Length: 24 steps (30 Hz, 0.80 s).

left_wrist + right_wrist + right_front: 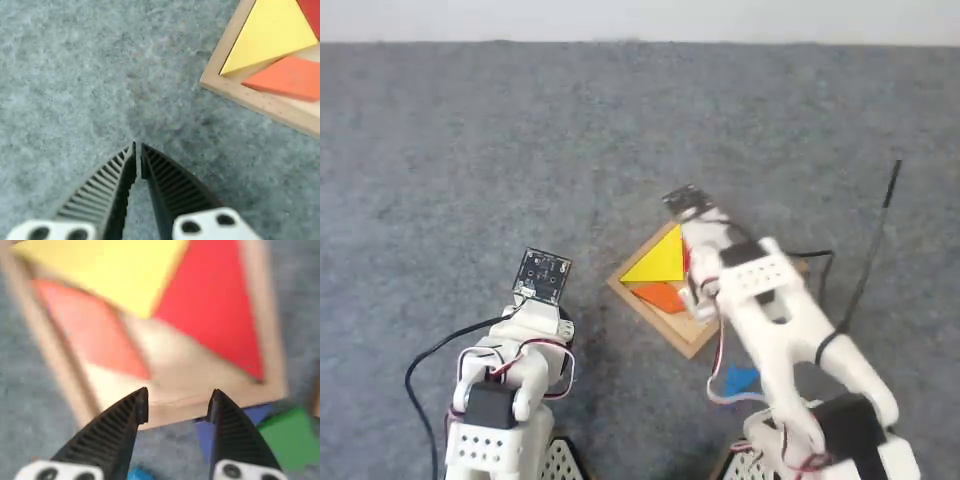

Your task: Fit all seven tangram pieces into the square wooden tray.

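The square wooden tray (645,313) lies on the grey carpet and holds a yellow triangle (658,262), an orange piece (660,296) and a red triangle (215,300). Part of the tray floor (170,355) is bare wood. My right gripper (179,400) hangs open over the tray's near rim (170,409), holding nothing. Just outside that rim lie a dark blue piece (202,432), a green piece (292,437) and a light blue piece (740,378). My left gripper (137,149) is shut and empty over bare carpet, beside the tray corner (220,82).
The right arm (770,300) covers the tray's right half in the high view. The left arm (535,320) stands to the tray's left. A black cable (865,270) runs along the right side. Open carpet stretches behind and to the left.
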{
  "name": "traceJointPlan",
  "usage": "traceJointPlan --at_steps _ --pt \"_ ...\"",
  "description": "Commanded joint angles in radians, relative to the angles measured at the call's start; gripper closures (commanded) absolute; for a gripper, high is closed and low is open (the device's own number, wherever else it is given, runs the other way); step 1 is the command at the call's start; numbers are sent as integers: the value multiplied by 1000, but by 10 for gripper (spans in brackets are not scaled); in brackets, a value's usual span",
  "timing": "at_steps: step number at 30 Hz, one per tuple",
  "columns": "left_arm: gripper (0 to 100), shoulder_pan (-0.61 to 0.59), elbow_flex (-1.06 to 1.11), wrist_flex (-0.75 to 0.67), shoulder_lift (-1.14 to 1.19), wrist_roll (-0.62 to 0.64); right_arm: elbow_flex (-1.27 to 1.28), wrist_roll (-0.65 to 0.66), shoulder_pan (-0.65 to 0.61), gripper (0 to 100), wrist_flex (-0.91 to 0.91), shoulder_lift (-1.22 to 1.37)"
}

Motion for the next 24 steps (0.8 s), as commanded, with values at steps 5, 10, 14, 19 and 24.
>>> traceJointPlan --at_steps 5,10,14,19,24 --pt "981 -3 -10 3 -18 -5 -3 -2 -96 803 8 -59" --pt "981 -3 -10 3 -18 -5 -20 0 -111 804 -44 -7" --pt "981 -3 -10 3 -18 -5 -104 -2 -105 804 -42 116" --pt "981 -3 -10 3 -18 -5 -192 -5 -104 804 -42 208" --pt "981 -3 -10 3 -18 -5 -249 -6 -104 804 -50 252"
